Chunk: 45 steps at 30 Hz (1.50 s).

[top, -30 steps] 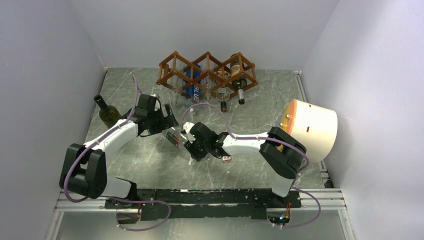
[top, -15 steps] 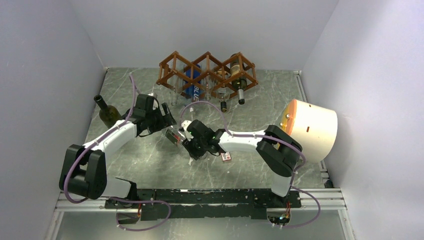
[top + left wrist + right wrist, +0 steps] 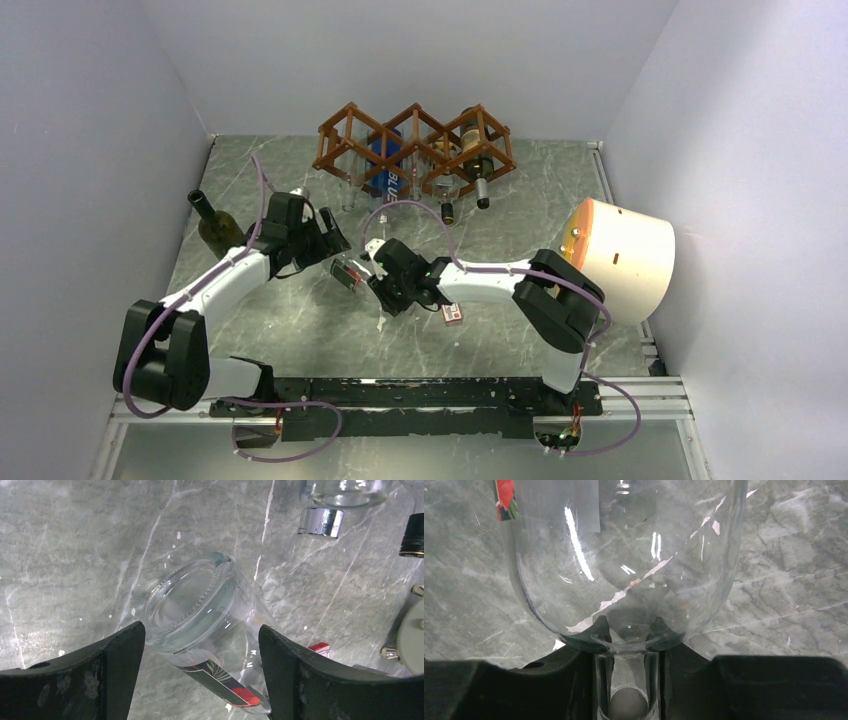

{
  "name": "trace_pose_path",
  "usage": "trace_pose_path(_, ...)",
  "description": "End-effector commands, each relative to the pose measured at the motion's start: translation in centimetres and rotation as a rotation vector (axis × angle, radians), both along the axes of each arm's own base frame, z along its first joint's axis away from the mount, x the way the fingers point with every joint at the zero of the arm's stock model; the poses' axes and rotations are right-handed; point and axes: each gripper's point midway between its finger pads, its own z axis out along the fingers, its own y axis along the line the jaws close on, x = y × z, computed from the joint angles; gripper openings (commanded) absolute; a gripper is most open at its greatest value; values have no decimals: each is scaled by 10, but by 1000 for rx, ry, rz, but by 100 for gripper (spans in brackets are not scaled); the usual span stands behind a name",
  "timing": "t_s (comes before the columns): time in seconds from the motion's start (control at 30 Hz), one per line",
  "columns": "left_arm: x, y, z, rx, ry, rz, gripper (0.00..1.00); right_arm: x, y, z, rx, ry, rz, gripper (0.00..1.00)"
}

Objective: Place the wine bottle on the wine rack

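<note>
A clear glass wine bottle (image 3: 349, 272) with a dark, red-flowered label is held near the table's middle. My right gripper (image 3: 383, 283) is shut on its neck (image 3: 629, 672), and the bottle's shoulder (image 3: 624, 560) fills the right wrist view. My left gripper (image 3: 333, 248) is open, one finger (image 3: 112, 662) on each side of the bottle's base (image 3: 192, 605), with gaps showing. The reddish-brown lattice wine rack (image 3: 345, 128) stands at the back with a blue bottle (image 3: 390, 170) and dark bottles in its cells.
A green bottle (image 3: 214, 228) stands at the left wall. A white cylinder with an orange rim (image 3: 622, 258) stands at the right. A small red-and-white box (image 3: 452, 316) lies under the right arm. A silver-capped clear bottle (image 3: 320, 521) lies in front of the rack.
My right gripper has closed on the bottle's neck. My left arm has drawn slightly left, its jaws still open around the bottle's base.
</note>
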Motion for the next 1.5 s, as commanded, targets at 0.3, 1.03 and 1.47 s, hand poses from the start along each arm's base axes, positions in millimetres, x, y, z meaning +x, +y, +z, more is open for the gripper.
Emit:
trace_pose_path(0.3,-4,0,77,-36,-145,40,90,-8,8,59,251,-147,63,0)
trace_pose_path(1.03,-27,56,224,55,-617,184,94,12,-33,257,575,-472,-148,0)
trace_pose_path(1.47,-38,64,230,82,-687,181,95,132,-101,363,600,-577,-627,0)
